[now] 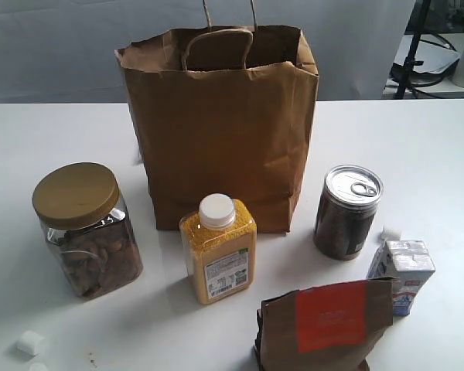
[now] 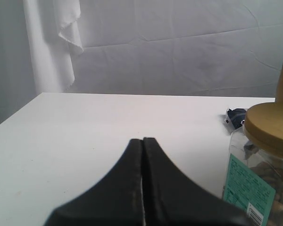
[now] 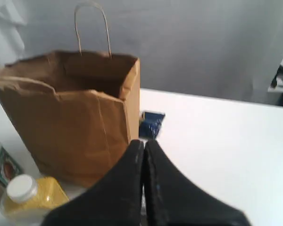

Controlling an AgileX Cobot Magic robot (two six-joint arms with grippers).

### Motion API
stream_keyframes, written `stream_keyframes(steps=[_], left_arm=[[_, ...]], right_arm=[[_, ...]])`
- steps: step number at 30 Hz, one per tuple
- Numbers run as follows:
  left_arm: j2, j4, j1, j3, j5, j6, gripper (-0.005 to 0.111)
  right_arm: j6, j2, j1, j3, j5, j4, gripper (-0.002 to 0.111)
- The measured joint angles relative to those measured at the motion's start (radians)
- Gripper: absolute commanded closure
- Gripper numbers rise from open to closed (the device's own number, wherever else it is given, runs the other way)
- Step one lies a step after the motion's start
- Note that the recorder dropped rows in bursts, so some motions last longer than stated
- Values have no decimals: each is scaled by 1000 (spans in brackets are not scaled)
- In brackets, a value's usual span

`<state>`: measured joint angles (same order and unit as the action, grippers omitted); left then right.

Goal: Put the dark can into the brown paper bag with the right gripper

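On white table (image 1: 433, 154), dark can (image 1: 346, 212) stands upright.

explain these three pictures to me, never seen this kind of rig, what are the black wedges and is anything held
This is a two-armed robot at a white table. One picture is from a camera off the arms, seeing everything; the other two are from a camera on each wrist. The black wedges are the left gripper and the right gripper, both shut, holding nothing. On the table stand a brown paper bag, a dark can, a gold-lidded nut jar, a yellow bottle, a brown pouch and a small carton.
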<state>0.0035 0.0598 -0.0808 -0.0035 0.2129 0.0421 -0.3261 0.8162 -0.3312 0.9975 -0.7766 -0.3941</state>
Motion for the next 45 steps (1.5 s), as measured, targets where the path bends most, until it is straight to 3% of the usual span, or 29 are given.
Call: stream_keyframes(steps=[4,6,8,13,16,40,43,45], left_arm=[[0,0,0,0,0,0,107],[0,0,0,0,0,0,107],[0,0,0,0,0,0,107],[0,0,0,0,0,0,107],[0,0,0,0,0,0,107],[0,0,0,0,0,0,107],[0,0,0,0,0,0,107],[0,0,0,0,0,0,107]], right_arm=[[171,225,-172,174,-202,232,107],[220,348,-248,248,-288,330,97],[237,427,-292,292,-345,372,80],[254,596,-349,354,-420,420,20],[281,676,-354,367,-426,420,6],[175,1019,-294,370,-191,388,4],[170,1048,-294,370,-187,388,10],[170,1061,-294,366,-185,388,22]])
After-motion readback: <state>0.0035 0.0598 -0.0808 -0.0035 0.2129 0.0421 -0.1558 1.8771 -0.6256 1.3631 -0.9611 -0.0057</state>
